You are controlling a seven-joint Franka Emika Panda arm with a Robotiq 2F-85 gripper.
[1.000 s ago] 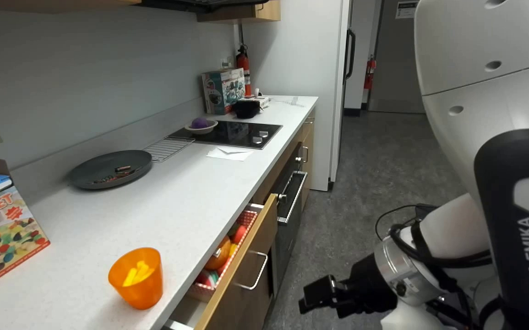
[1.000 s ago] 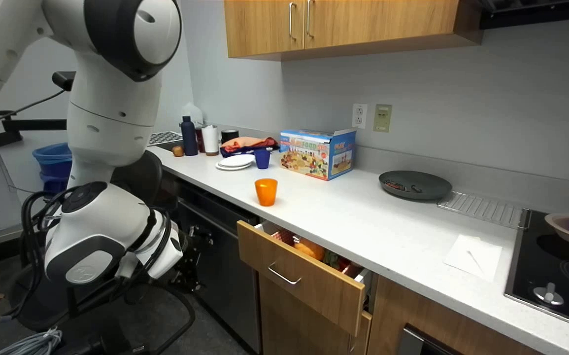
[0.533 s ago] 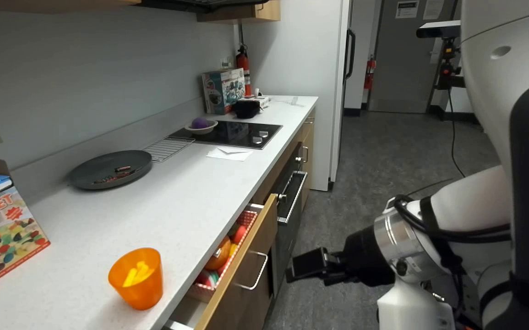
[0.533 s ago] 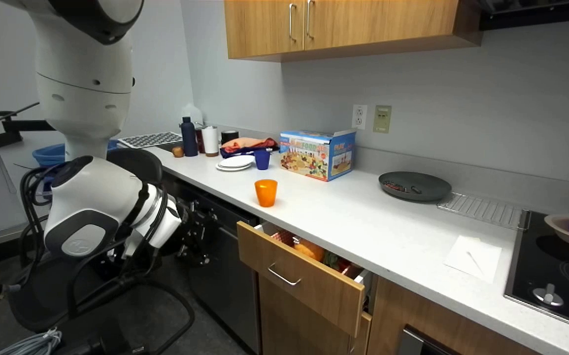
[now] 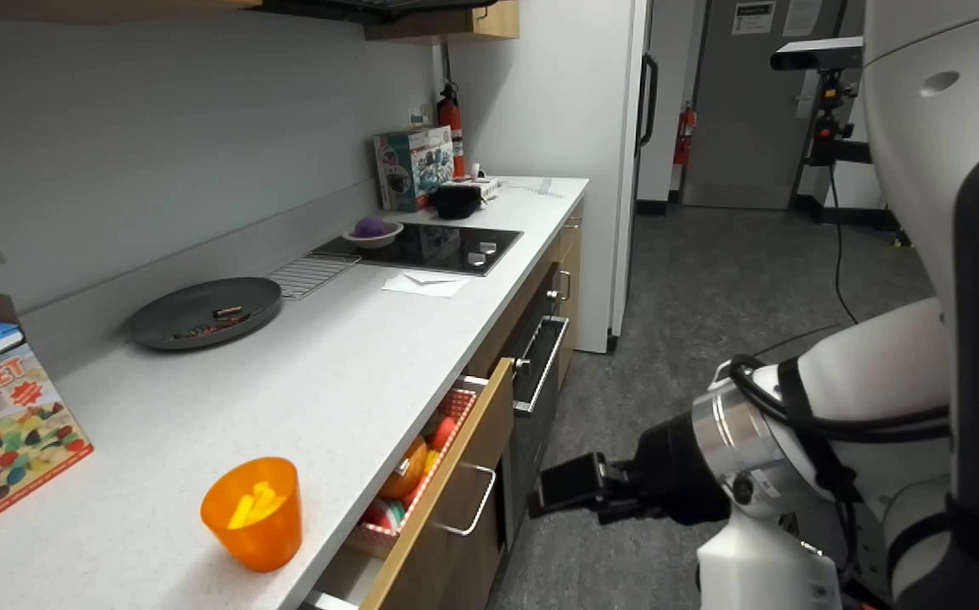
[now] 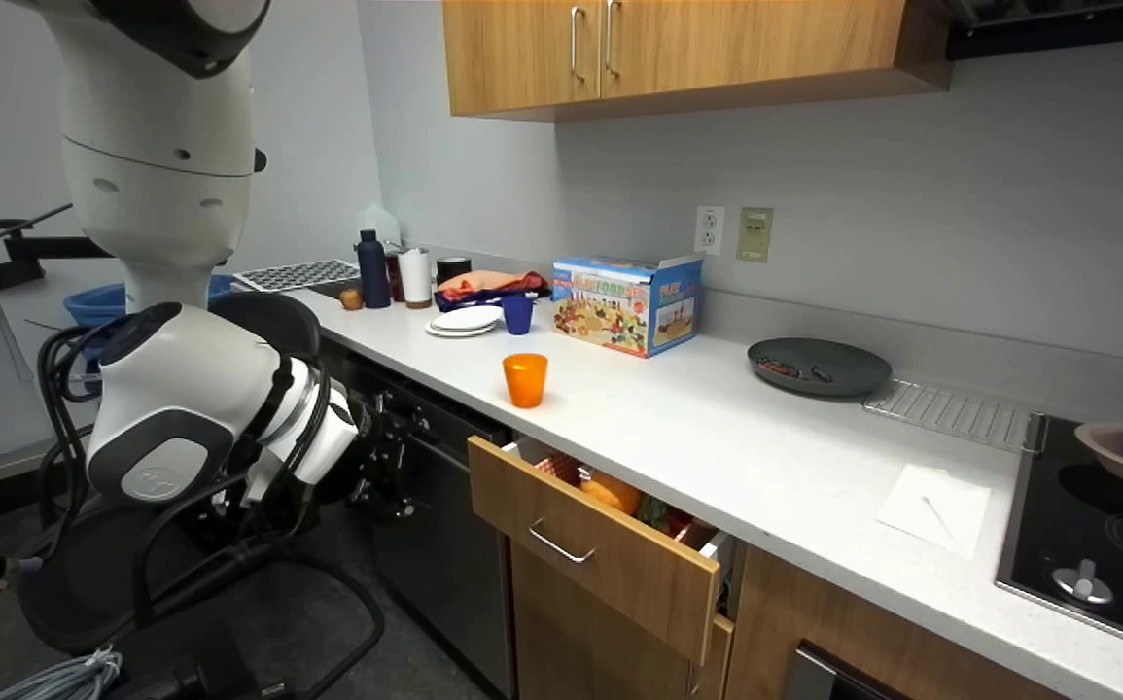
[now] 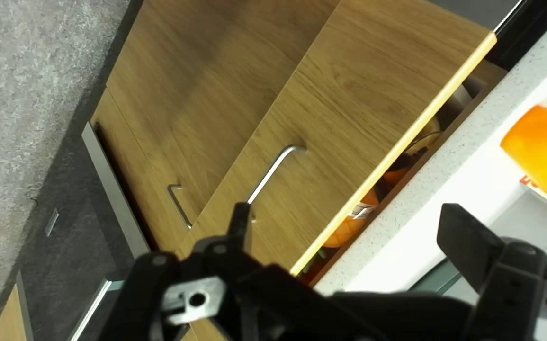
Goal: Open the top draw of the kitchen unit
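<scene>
The top draw (image 5: 434,529) of the kitchen unit (image 5: 311,373) stands partly pulled out, with a wood front and a silver bar handle (image 5: 482,501). In an exterior view its front (image 6: 590,549) and pale side show below the countertop. Food-like items, one orange (image 6: 610,493), lie inside. My gripper (image 5: 561,491) hangs in front of the draw, apart from the handle. In the wrist view my gripper (image 7: 346,207) is open and empty, its fingers wide apart. One finger covers an end of the handle (image 7: 273,173) there. The draw's far contents are hidden under the counter.
An orange cup (image 5: 256,517) stands on the countertop near its front edge, above the draw. A play-food box (image 6: 624,303), a dark pan (image 6: 819,367) and a wire rack (image 6: 955,413) stand further back. The oven handle (image 5: 544,364) juts out beyond the draw.
Over the last second my gripper has risen a little and the arm has shifted back, mostly in the first half. The last half second shows hardly any motion. The draw has not moved.
</scene>
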